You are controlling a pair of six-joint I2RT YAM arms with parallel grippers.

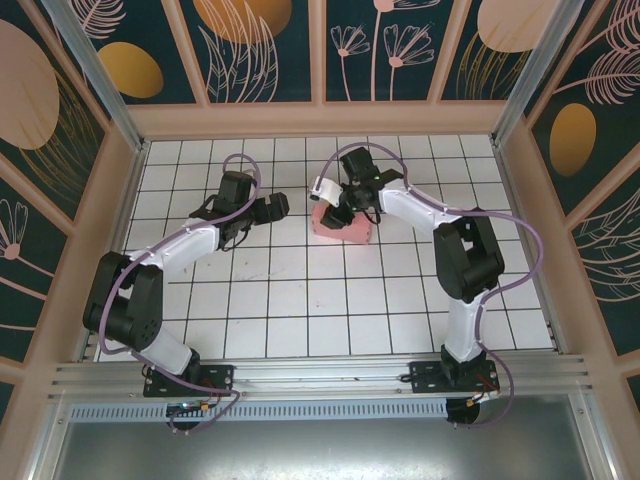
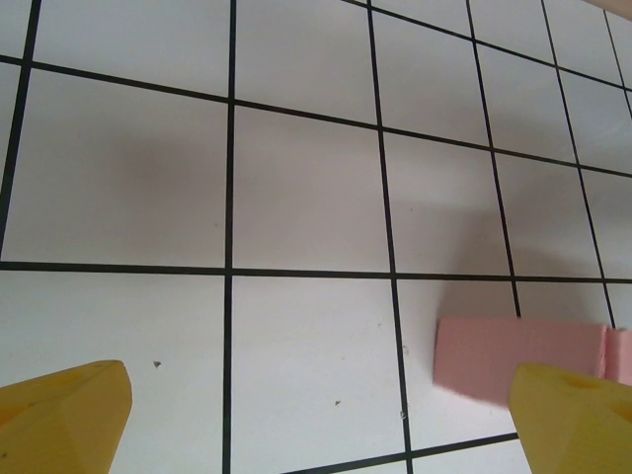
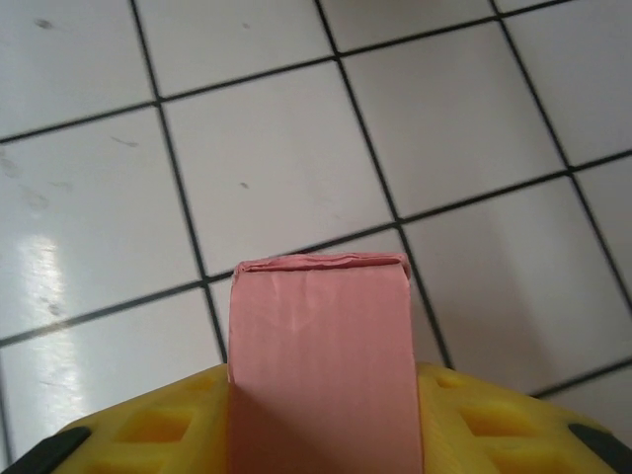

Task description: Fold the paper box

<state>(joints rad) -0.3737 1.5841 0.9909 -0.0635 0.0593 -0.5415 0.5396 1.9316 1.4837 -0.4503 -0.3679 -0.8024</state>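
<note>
The pink paper box (image 1: 347, 229) lies folded up as a small flat block on the white tiled table (image 1: 300, 300), a little toward 12 o'clock from the table's middle. The right end effector (image 1: 335, 212) grasps it, its yellow fingers (image 3: 148, 425) pressed against both sides of the card. The left end effector (image 1: 276, 207) hangs released at the box's 9 o'clock, near it but apart, fingers spread wide.
</note>
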